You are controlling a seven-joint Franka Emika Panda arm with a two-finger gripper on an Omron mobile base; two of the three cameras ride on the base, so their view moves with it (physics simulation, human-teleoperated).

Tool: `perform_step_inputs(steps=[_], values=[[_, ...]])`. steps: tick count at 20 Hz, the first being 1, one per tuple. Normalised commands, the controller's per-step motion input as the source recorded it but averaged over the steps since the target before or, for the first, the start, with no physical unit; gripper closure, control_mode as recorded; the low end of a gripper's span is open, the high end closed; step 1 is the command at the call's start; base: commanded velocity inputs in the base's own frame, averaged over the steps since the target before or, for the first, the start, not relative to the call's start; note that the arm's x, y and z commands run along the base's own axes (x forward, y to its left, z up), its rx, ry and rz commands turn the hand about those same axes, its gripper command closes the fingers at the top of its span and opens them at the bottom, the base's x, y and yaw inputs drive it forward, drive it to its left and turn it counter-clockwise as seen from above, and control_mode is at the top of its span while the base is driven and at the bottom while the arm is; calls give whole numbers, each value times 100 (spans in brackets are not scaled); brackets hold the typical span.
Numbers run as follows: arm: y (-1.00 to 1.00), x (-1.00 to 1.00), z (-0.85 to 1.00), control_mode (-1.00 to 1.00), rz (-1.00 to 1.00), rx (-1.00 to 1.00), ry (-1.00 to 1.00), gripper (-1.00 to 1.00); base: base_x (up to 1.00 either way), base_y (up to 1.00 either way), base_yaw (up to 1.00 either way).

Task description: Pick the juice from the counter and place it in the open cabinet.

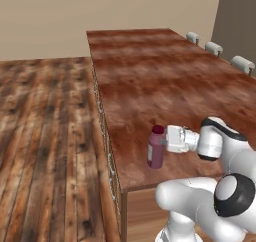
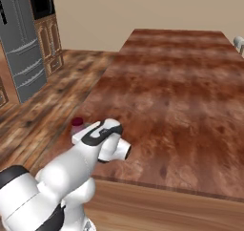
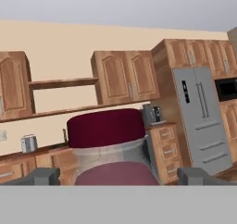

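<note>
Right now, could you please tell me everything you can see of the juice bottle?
The juice is a small cylindrical bottle of dark purple-maroon liquid with a maroon screw cap and a paler pinkish band on its side. It stands upright on the counter, near the front left corner. The gripper reaches it from the side at its upper part; in the hand view the shoulder below the cap sits between the fingertips. Whether they press on it cannot be told.

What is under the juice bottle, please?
The juice bottle stands upright on the counter, near its front left corner. The pincer covers part of its side, so contact cannot be judged.
</note>
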Motion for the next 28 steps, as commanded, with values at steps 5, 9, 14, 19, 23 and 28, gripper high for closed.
perform_step_inputs(steps=[5, 9, 14, 19, 23, 28], values=[[20, 0, 1, -100, -4, -1, 0, -100, 0, 0, 0], [23, 0, 0, -100, 0, -1, 2, -100, 0, 0, 0], [17, 0, 0, -100, 0, -1, 1, 100, 0, 0, 0], [6, 0, 0, -100, 0, 0, 1, 100, 0, 0, 0], [0, 0, 1, -100, -3, 0, 0, 100, 0, 0, 0], [-14, -16, 29, -100, -9, 0, 0, 100, 0, 0, 0]])
